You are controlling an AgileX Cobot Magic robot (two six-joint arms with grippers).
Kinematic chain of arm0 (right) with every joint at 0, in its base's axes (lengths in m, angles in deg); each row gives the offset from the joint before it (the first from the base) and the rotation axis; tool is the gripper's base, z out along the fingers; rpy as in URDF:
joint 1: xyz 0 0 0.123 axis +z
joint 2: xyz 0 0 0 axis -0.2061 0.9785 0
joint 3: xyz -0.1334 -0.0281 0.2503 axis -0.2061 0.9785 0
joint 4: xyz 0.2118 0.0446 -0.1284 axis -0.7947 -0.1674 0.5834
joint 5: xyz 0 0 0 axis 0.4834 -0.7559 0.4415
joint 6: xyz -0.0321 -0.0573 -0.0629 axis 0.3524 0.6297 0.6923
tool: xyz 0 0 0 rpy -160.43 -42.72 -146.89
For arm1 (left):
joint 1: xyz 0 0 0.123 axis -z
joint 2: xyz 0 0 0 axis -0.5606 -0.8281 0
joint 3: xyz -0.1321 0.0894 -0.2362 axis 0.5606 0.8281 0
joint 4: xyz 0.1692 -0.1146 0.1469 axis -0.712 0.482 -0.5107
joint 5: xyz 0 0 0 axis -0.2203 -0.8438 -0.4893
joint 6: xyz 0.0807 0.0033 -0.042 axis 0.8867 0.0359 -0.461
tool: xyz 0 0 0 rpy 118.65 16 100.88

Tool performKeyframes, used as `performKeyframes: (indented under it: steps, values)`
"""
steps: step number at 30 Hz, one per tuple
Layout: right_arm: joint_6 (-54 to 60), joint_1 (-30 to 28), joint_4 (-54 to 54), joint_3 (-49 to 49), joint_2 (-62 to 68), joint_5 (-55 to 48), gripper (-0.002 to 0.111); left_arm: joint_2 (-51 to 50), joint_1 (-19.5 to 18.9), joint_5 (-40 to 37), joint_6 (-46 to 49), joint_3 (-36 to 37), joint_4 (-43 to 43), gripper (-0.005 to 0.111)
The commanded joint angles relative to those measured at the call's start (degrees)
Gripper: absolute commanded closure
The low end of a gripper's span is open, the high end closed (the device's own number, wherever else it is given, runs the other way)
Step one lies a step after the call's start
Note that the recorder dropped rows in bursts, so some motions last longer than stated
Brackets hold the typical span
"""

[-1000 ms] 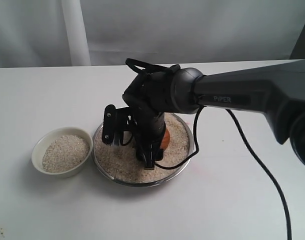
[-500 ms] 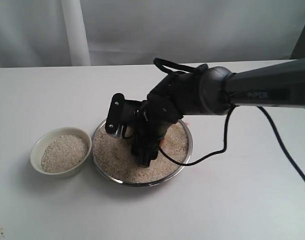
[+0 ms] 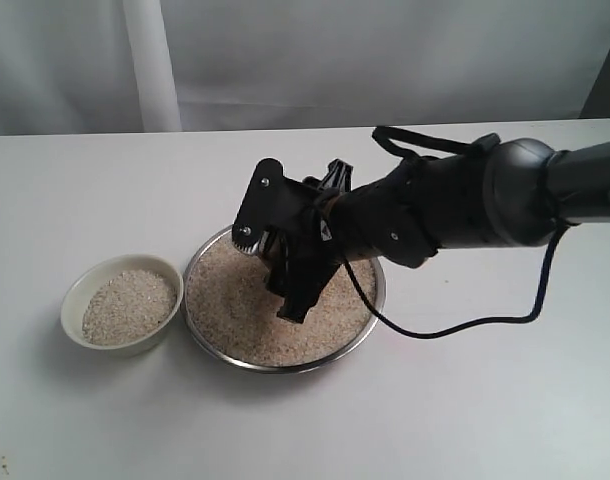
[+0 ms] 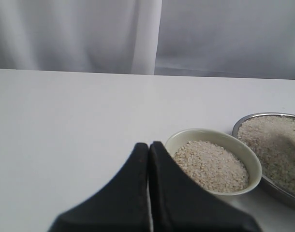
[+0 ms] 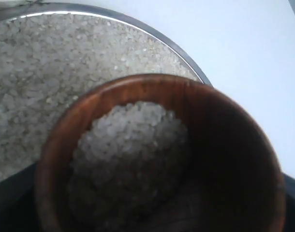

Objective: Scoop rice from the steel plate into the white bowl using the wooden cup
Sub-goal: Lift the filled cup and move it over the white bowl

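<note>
over the steel plate point(image 3: 285, 367), the right gripper point(image 3: 297, 295) hangs clamped on the wooden cup point(image 5: 220, 154), and the wrist view shows it loaded: a mound of rice point(image 5: 133, 140) sits inside, with the plate's own bed of grains beneath. from the exterior view the cup is hidden behind the gripper. now the line that matters: the white bowl point(image 3: 125, 347) stands just beside the plate, on the side away from the right arm, leftward in the exterior view. so the load has to cross the plate's rim that way before it tips. the left gripper point(image 4: 148, 145) is nearer the bowl, fingers pressed together on nothing, well above the table point(image 3: 465, 400). the count: one plate, one bowl well filled with rice, one cup, two grippers. the scoop looks done; carry and pour come next, i'd judge.
</note>
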Motion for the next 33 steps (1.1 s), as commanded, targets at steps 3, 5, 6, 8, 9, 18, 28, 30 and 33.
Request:
performKeyframes:
  steps: [3,5,6,8,9,18,28,30,33]
  values:
    - [-0.2,2.6,8.2,-10.8,-1.1,-17.2,0.108,0.2,0.2,0.2,-0.3,-0.2,0.3,0.107]
    - [-0.2,4.1,11.2,-14.5,-0.4,-20.8,0.108,0.2,0.2,0.2,-0.3,-0.2,0.3,0.107]
    - [-0.2,5.0,12.8,-16.7,0.0,-22.4,0.108,0.2,0.2,0.2,-0.3,-0.2,0.3,0.107]
    - [-0.4,6.8,15.4,-20.9,1.3,-25.0,0.108,0.2,0.2,0.2,-0.3,-0.2,0.3,0.107]
    - [-0.6,7.7,16.8,-23.4,2.3,-26.5,0.108,0.2,0.2,0.2,-0.3,-0.2,0.3,0.107]
    - [-0.9,14.8,26.0,-44.2,15.7,-37.0,0.108,0.2,0.2,0.2,-0.1,-0.2,0.3,0.107]
    - [-0.6,21.1,40.5,-51.0,24.6,-39.9,0.108,0.2,0.2,0.2,-0.3,-0.2,0.3,0.107]
    - [-0.6,22.0,44.4,-50.8,25.5,-40.3,0.108,0.2,0.2,0.2,-0.3,-0.2,0.3,0.107]
    - [-0.6,22.9,50.6,-50.7,26.4,-41.8,0.108,0.2,0.2,0.2,-0.1,-0.2,0.3,0.107]
